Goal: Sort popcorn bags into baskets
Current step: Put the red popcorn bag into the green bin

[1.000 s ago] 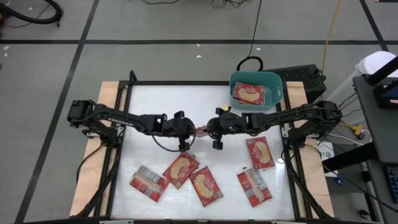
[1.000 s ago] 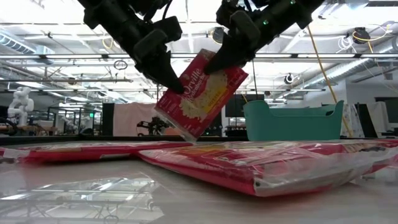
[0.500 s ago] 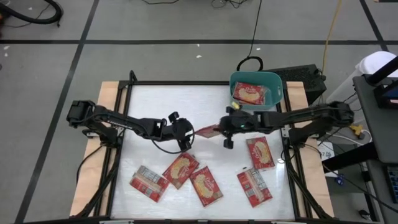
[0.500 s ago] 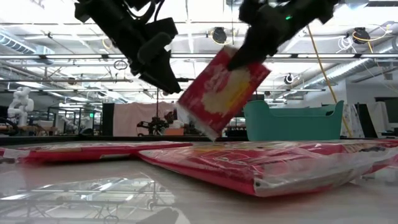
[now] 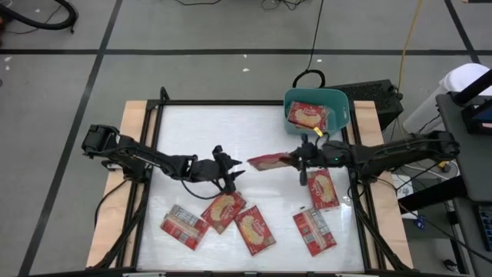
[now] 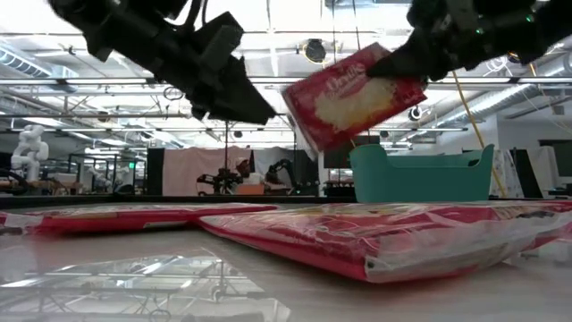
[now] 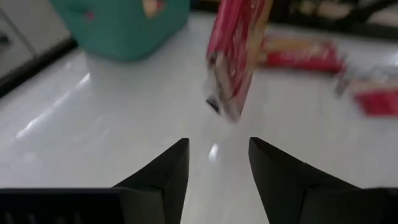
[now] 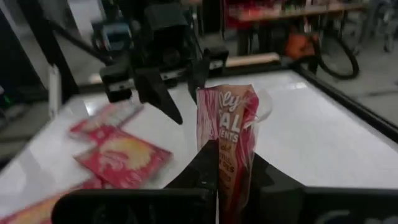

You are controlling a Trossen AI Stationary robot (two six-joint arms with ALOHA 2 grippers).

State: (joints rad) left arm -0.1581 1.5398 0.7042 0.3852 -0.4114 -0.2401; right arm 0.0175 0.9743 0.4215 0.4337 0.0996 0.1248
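One red popcorn bag (image 5: pixel 269 161) hangs in the air over the middle of the table, and my right gripper (image 5: pixel 295 160) is shut on it. My left gripper (image 5: pixel 235 171) is open a little to the bag's left and touches nothing; in its wrist view the bag (image 7: pixel 236 56) is ahead of its spread fingers. Several more red bags (image 5: pixel 255 229) lie flat along the table's near side. The teal basket (image 5: pixel 338 104) stands at the far right corner with bags (image 5: pixel 307 115) inside; in the low view the basket (image 6: pixel 420 174) is behind the held bag (image 6: pixel 353 98). My right gripper (image 8: pixel 231 168) pinches the bag between its two fingers at one short end (image 8: pixel 239 140). The fingers come level from the table's right side and lie along the bag. The bag is lifted clear, stands on edge, and points toward the left arm with its free end (image 6: pixel 304 134) tilted lower.
Bags lie on the table at near left (image 5: pixel 184 226), (image 5: pixel 223 211) and near right (image 5: pixel 320 188), (image 5: pixel 314 231). A black box (image 5: pixel 377 96) sits to the right of the basket. The table's far left part (image 5: pixel 200 131) is bare white surface.
My left gripper has come off the bag and stayed about where it was. My right gripper has carried the bag toward the table's right edge and the basket. The bag has risen and tipped nearer to level.
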